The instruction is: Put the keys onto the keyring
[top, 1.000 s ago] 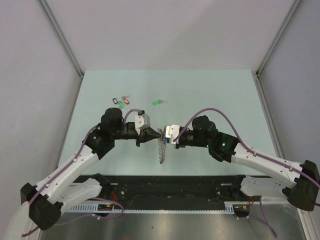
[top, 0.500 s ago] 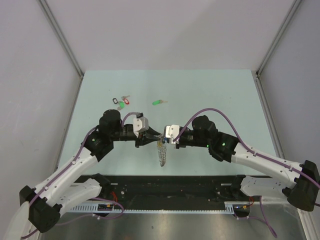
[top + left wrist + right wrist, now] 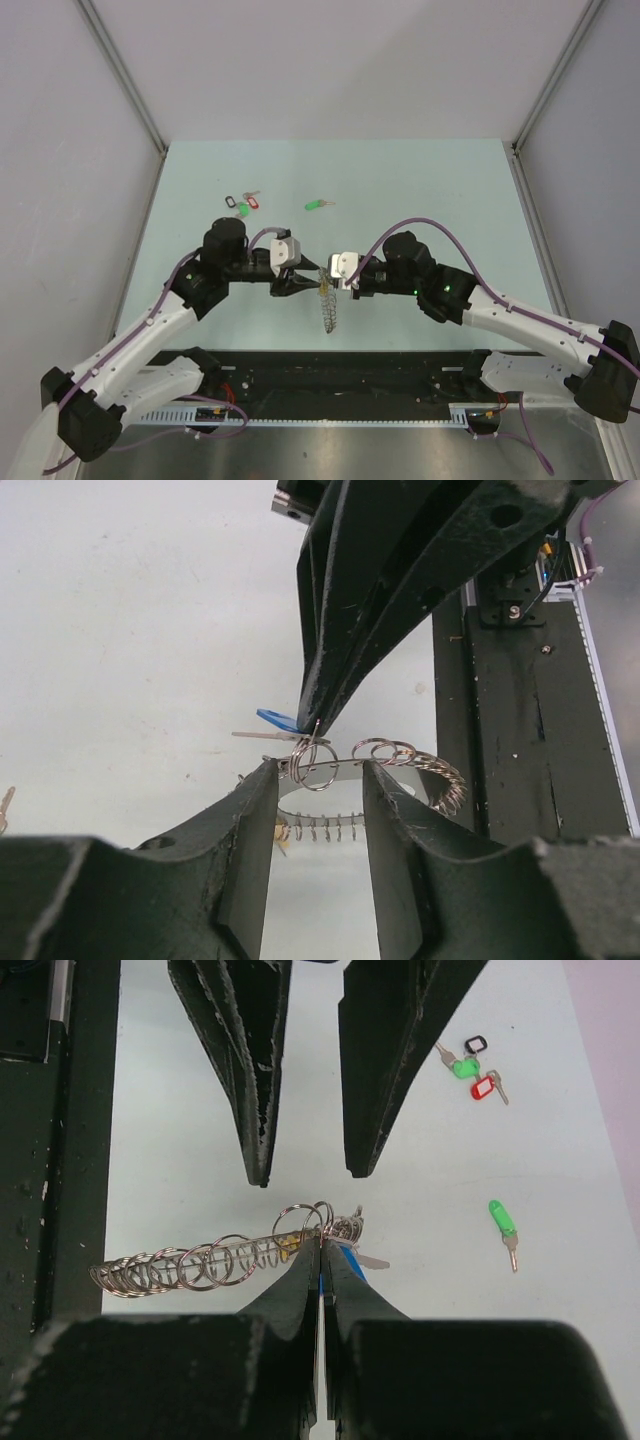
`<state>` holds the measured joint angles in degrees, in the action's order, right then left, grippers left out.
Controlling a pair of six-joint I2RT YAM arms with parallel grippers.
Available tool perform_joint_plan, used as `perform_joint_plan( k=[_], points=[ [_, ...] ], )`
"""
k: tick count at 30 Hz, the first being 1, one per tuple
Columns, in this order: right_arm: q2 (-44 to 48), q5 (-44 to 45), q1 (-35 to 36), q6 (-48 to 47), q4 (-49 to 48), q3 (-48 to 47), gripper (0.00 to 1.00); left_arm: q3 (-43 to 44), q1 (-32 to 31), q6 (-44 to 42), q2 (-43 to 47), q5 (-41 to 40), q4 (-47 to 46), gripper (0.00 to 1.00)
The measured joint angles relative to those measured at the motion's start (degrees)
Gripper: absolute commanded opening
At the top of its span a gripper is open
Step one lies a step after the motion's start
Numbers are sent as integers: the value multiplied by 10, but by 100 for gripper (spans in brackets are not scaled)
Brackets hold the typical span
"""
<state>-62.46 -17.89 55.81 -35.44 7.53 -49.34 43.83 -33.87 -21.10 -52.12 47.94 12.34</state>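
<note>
A: Showing work held above the desk (image 3: 430,180): right jaws pressed together, pinching the keyring (image 3: 190,1260) at one end, coil drawn out long from the pinch. Left jaws spread, one finger on either side of that pinched end. Blue key (image 3: 277,720) just beside the right tips, at the ring's loops.

B: Advice for the step?

A: Judged as working the blue key onto the coil. Best done with the right pinch firm. Left jaws to close only on the tag or its small loop, never on the coil wire, then to feed it round turn by turn. No tugging, for fear of the ring slipping out.

B: Green key (image 3: 314,205)?

A: Lying on the desk beyond both arms, apart from the bunch (image 3: 241,204) of three; not yet on the ring.

B: Hard to read?

A: Blue key threaded or merely resting against the loops: cannot tell. Blade in plain view beside the right tips. Left fingers touching the loops or just clear: too close to call. Ring a thin blur from above.
</note>
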Motion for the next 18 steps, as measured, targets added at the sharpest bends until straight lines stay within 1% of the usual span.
perform_joint_plan(
  k=[1, 3, 13, 17, 18],
  points=[
    [0, 0, 0, -2, 1, 0, 0, 2, 0, 0, -5, -1, 2, 40],
    [0, -2, 0, -2, 3, 0, 0, 5, 0, 0, -15, -3, 6, 37],
    [0, -6, 3, -6, 8, 0, 0, 14, 0, 1, -49, -5, 19, 38],
    [1, -6, 5, -8, 11, 0, 0, 14, 0, 1, -51, -8, 20, 36],
    [2, -7, 5, -9, 12, 0, 0, 15, 0, 1, -53, -8, 20, 34]
  ],
)
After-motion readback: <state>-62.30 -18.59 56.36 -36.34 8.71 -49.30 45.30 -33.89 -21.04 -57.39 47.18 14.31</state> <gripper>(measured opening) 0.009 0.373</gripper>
